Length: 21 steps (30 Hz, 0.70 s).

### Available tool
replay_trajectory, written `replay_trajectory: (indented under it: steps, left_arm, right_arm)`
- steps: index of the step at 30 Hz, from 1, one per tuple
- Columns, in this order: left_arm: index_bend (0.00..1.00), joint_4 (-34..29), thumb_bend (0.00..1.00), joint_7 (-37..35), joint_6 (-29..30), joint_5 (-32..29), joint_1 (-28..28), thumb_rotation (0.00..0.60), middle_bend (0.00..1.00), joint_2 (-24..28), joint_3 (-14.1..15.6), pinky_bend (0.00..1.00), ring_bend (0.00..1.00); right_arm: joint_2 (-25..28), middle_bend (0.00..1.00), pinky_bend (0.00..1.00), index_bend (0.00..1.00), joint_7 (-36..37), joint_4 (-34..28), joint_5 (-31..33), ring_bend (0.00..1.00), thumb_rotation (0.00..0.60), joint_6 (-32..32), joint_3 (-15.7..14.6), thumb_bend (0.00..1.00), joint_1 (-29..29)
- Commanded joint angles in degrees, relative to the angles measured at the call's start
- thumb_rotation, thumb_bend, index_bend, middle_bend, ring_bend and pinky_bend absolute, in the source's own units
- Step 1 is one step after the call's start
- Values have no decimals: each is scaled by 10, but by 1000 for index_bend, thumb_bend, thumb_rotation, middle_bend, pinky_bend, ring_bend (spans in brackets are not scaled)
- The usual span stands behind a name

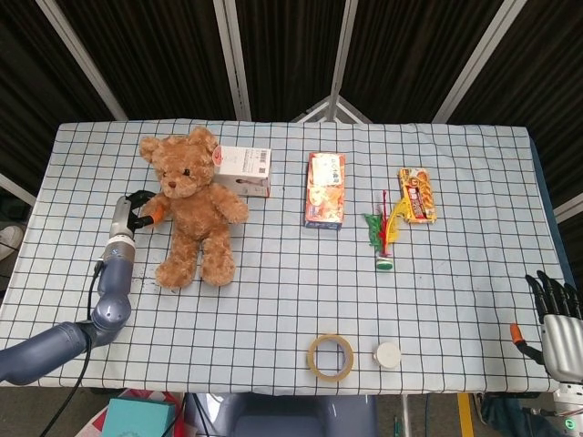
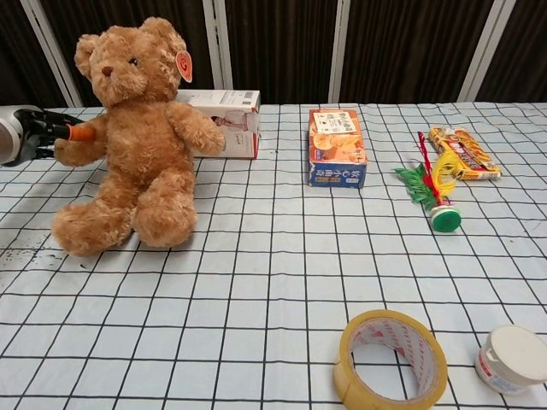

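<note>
- The left hand (image 1: pixel 137 211) was seen with its fingers closed around the paw of the bear (image 1: pixel 191 208), an orange fingertip showing against the fur; the bear sat directly beside the hand, toward the table's middle, tilted a little.
- The bear was judged soft, light and easily squashed: a hold on one paw would probably let the body swing and sag, so the torso or upper arm was judged the steadier place to take hold. The plush was not thought slippery or fragile.
- Just behind the bear, farther from the left hand, a white box (image 1: pixel 244 170) was found, touching or nearly touching the bear's back.
- Farther off lay an orange box (image 1: pixel 325 189), then a shuttlecock (image 1: pixel 383 237) and a snack pack (image 1: pixel 416 195).
- The right hand (image 1: pixel 554 309) was held off the table's edge, well apart from everything, fingers spread and nothing held.
- Nearest that hand, tape (image 1: pixel 330 356) and a white jar (image 1: pixel 389 354) were set near the front edge.
- The right hand and the left forearm were shown only in the head view. In the chest view the bear's upright sitting pose and red ear tag (image 2: pixel 184 65) were shown more plainly, and the left hand (image 2: pixel 38 132) was cut by the frame edge.
</note>
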Motion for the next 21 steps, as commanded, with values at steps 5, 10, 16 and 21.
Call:
replay_trajectory:
  steps: [5,10,16,21]
  left_arm:
    - [446,-10,618,17,8,-2,-2,600,478,2,-9,51,56]
    - [445,-8,608,37,-7,-9,1,600,468,1,0,51,56]
    - [441,1,607,48,-16,-12,-1,600,464,-7,3,51,56]
    - [440,-6,606,47,-8,-2,-7,600,463,-7,-12,51,56]
  right_arm:
    - [0,57,0,107,0,0,0,87,600,-2,-1,367,0]
    - [-1,57,0,107,1,0,0,87,600,-2,0,367,1]
    - [-1,57,0,107,1,0,-1,87,600,-2,-1,367,1]
    - [0,57,0,107,3,1,0,87,600,-2,0,367,1]
